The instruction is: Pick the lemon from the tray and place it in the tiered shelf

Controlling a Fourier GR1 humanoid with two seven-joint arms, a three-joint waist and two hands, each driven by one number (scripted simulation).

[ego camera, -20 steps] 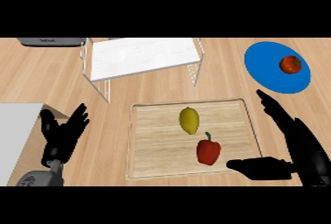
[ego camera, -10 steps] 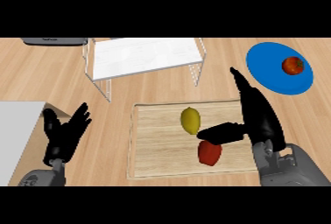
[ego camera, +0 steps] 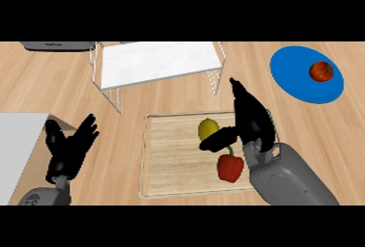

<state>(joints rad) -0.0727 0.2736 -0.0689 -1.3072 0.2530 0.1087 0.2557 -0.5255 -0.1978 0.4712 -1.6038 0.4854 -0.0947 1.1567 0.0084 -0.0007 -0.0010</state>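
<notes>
A yellow lemon (ego camera: 207,128) lies on the wooden tray (ego camera: 167,159), with a red bell pepper (ego camera: 230,167) just below it. My right hand (ego camera: 249,120) hangs open over the tray's right side, fingers straight and pointing away, thumb (ego camera: 217,140) reaching under the lemon's lower edge. The fingers run along the lemon's right side and are not curled round it. The white tiered shelf (ego camera: 157,62) stands behind the tray at upper left. My left hand (ego camera: 69,149) rests open at the left edge, fingers up.
A blue plate (ego camera: 299,82) with a red tomato (ego camera: 321,72) sits at the upper right. A grey slab (ego camera: 18,144) lies at the left edge, and a dark appliance (ego camera: 57,46) shows at the top left. Bare wooden counter surrounds the tray.
My right hand has swung in from the tray's right edge leftward to the lemon, its thumb now by the fruit. Lemon, pepper and left hand stay in place.
</notes>
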